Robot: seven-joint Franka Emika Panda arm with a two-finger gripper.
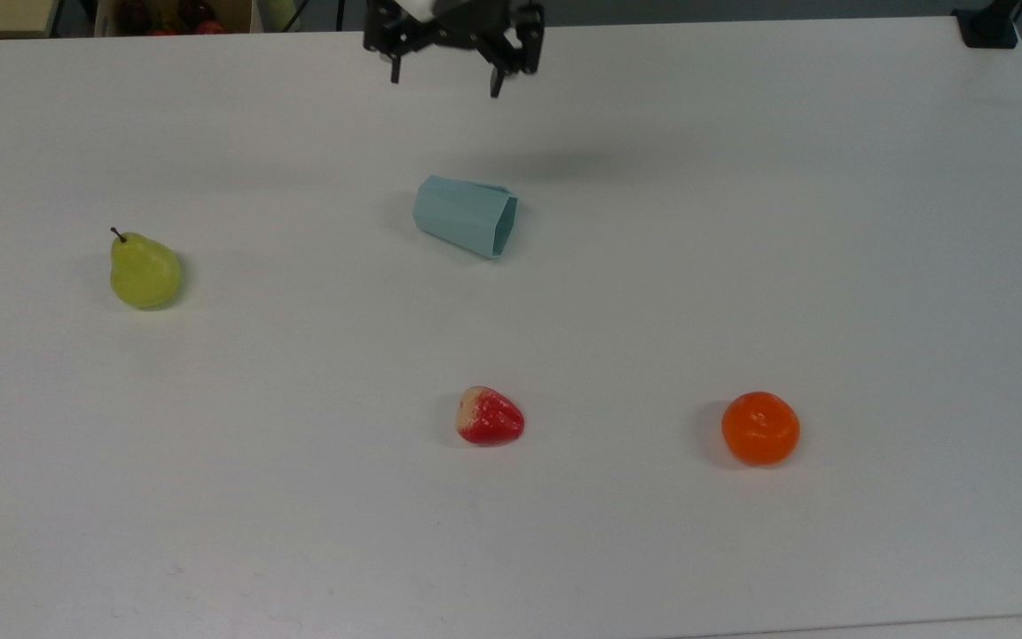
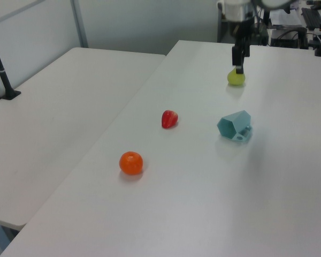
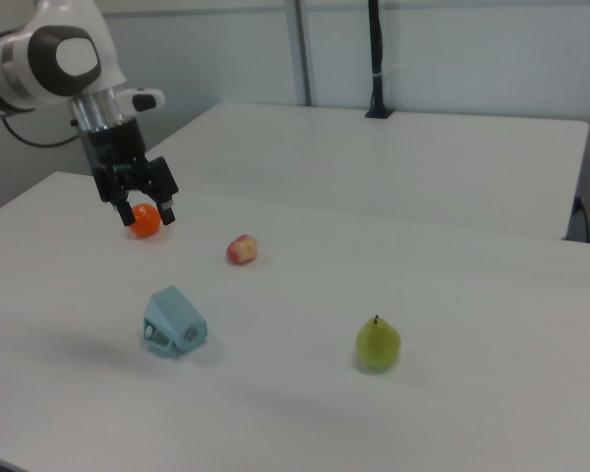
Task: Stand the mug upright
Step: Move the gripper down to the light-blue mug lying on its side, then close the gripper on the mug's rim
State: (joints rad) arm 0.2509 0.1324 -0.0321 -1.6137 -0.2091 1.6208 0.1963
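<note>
Mug (image 1: 465,216) first: it lies tipped on its side on the white bench (image 1: 830,266), which is exactly why the task exists. In the top view its wider, open rim faces the top view's right and its narrower base points to the top view's left. In the left view the hexagonal mouth is turned toward the camera, and the small nub handle sits low against the bench, which probably keeps the mug from rolling.

Taking the mug as the landmark, the other things look like bystanders spread out so that none crowds it. A pear (image 1: 144,272) stands well apart toward the top view's left, a strawberry (image 1: 490,416) lies well apart toward the top view's bottom, and an orange (image 1: 760,429) sits farther off toward the top view's lower right. Nothing touches the mug, so there is free room around it for an approach.

The gripper (image 1: 445,82) hangs in the air beyond the mug, toward the top view's upper edge, well apart from it and raised off the bench, as the right view shows. Its two fingers stand widely apart with nothing between them; it holds nothing and touches nothing. I judge this to be the approach step, with the grasp and the righting not yet done.
</note>
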